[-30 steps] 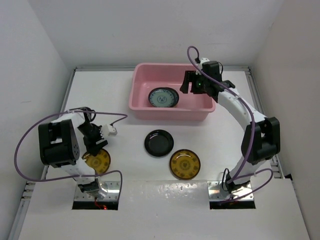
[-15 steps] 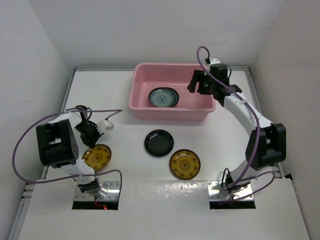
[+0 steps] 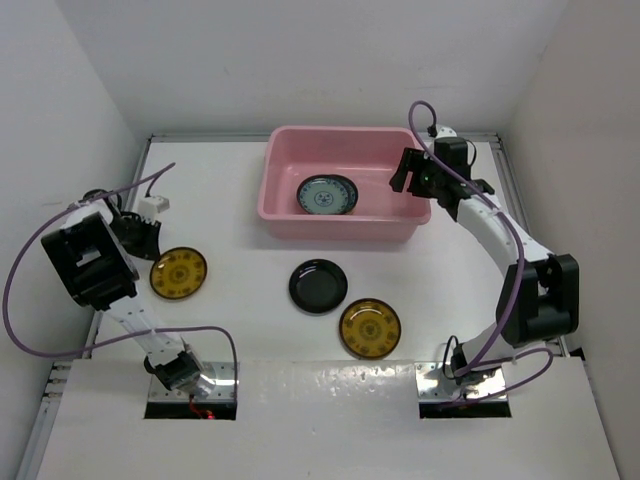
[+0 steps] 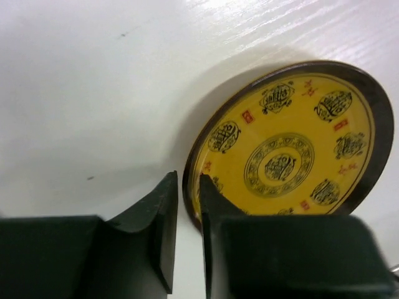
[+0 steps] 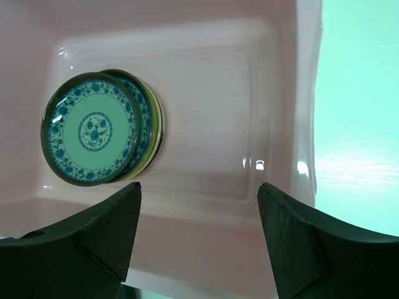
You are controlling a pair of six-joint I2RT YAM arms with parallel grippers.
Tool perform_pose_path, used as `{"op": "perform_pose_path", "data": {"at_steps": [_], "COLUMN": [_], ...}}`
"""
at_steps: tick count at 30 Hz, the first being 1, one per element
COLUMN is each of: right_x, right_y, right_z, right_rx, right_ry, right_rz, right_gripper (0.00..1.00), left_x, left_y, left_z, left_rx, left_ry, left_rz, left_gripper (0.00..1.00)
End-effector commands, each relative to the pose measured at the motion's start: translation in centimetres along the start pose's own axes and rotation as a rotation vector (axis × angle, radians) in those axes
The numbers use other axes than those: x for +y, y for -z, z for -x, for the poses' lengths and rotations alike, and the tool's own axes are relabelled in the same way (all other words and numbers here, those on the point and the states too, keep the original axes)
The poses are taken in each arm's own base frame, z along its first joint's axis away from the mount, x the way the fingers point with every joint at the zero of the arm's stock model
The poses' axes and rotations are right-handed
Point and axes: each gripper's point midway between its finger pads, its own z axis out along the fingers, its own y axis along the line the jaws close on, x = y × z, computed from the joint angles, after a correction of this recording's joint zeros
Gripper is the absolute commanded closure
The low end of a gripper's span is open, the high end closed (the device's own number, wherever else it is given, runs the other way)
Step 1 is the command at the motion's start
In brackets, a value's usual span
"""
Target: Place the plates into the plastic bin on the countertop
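Note:
My left gripper [image 3: 138, 238] is shut on the rim of an amber-yellow patterned plate [image 3: 179, 272] at the left of the white countertop [image 3: 225, 195]. In the left wrist view the fingers [image 4: 161, 224] pinch the plate's [image 4: 293, 159] dark edge, and the plate is tilted over the surface. My right gripper [image 3: 418, 178] is open and empty above the right end of the pink plastic bin [image 3: 340, 228]. A teal-blue patterned plate [image 3: 327, 195] lies on a small stack in the bin, and shows in the right wrist view [image 5: 93, 137] with the bin floor [image 5: 212, 112].
A glossy black plate [image 3: 318, 285] and a second amber-yellow plate [image 3: 369, 327] lie on the countertop in front of the bin. White walls close the sides and back. The left arm's purple cable [image 3: 60, 345] loops by the left edge.
My left arm has swung left and back, carrying the amber plate from near its base toward the left wall. My right gripper has shifted right over the bin's right end.

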Motion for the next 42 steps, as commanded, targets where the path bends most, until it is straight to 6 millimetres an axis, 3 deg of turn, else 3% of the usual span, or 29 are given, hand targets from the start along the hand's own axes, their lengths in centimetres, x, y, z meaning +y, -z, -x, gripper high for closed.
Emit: {"op": "perform_pose_path", "data": {"at_steps": [1,2,7,10,12,14,16,17,18,20,23,24,26,27,30,32,33,34,35,36,37,39,40,42], "right_x": [0.2,0.0,-0.2,-0.2,0.0,-0.1,0.0,0.0,0.0,-0.2,-0.8,-1.0,-2.2,-2.3,-3.7,-4.1,-4.7,-5.0,-4.9,-6.4,-6.5,-7.6,-7.7,-8.6], "right_y": [1.1,1.0,1.2,1.2,1.2,1.0,1.1,1.2,1.2,1.5,2.1,2.4,2.6,3.2,3.6,4.1,4.1,4.5,4.6,5.1,5.6,5.8,6.6,6.9], "right_z": [2.1,1.7,1.7,2.0,2.4,2.4,2.9,2.9,2.9,3.3,3.6,3.5,3.6,4.0,2.5,2.4,1.5,1.6,1.1,0.3,0.3,-1.6,-1.4,-2.6], "right_rx": [-0.086,-0.078,-0.07,-0.068,-0.073,-0.072,-0.082,-0.084,-0.085,-0.092,-0.099,-0.1,-0.099,-0.117,-0.102,-0.108,-0.091,-0.096,-0.086,-0.072,-0.078,-0.051,-0.07,-0.054], "right_ry": [-0.015,-0.014,0.003,0.008,0.01,0.003,-0.014,-0.018,-0.026,-0.04,-0.092,-0.104,-0.155,-0.161,-0.182,-0.19,-0.197,-0.206,-0.22,-0.25,-0.267,-0.3,-0.315,-0.327], "right_rz": [0.008,0.005,0.008,0.004,0.009,0.007,0.007,0.008,0.009,0.01,0.002,0.002,-0.01,-0.009,-0.041,-0.052,-0.07,-0.078,-0.078,-0.101,-0.099,-0.11,-0.102,-0.122], "right_gripper": [0.26,0.26,0.26,0.26,0.26,0.26,0.26,0.26,0.26,0.26,0.24,0.24,0.24,0.24,0.24,0.24,0.24,0.24,0.24,0.24,0.24,0.24,0.24,0.24], "left_x": [-0.6,0.0,2.4,1.0,-1.2,-3.5,-4.6,-4.8,-4.5,-3.9,-1.3,0.6,1.4,2.5,0.7,-2.8,-4.3,-7.9,-9.7,-11.6,-15.3,-18.2,-19.3,-22.0], "left_y": [-1.1,-1.7,-1.4,-1.4,-1.5,-2.0,-2.5,-2.5,-2.3,-1.9,1.8,4.1,7.8,10.7,16.9,17.9,17.9,18.7,18.4,18.1,16.9,15.0,13.7,9.2], "left_z": [-0.6,-2.1,-4.4,-5.2,-5.5,-6.0,-5.7,-5.5,-4.8,-3.4,2.0,5.4,10.1,13.6,21.9,26.6,28.3,31.7,33.1,34.6,36.7,38.4,39.0,40.0], "left_rx": [-0.025,-0.004,0.01,0.026,0.021,0.051,0.05,0.044,0.021,-0.019,-0.17,-0.278,-0.401,-0.503,-0.724,-0.788,-0.803,-0.838,-0.84,-0.845,-0.835,-0.816,-0.798,-0.737], "left_ry": [0.143,0.203,0.288,0.283,0.271,0.249,0.248,0.266,0.28,0.323,0.356,0.325,0.293,0.285,0.168,0.08,0.088,0.016,0.003,-0.023,-0.081,-0.121,-0.128,-0.138], "left_rz": [-0.073,-0.081,-0.031,-0.055,-0.137,-0.211,-0.251,-0.255,-0.254,-0.246,-0.164,-0.117,-0.064,-0.012,0.049,0.016,-0.039,-0.114,-0.167,-0.213,-0.284,-0.31,-0.315,-0.331], "left_gripper": [0.77,0.77,0.68,0.66,0.67,0.74,0.85,0.96,1.0,1.0,1.0,1.0,1.0,1.0,1.0,1.0,1.0,1.0,1.0,1.0,1.0,1.0,1.0,1.0]}}
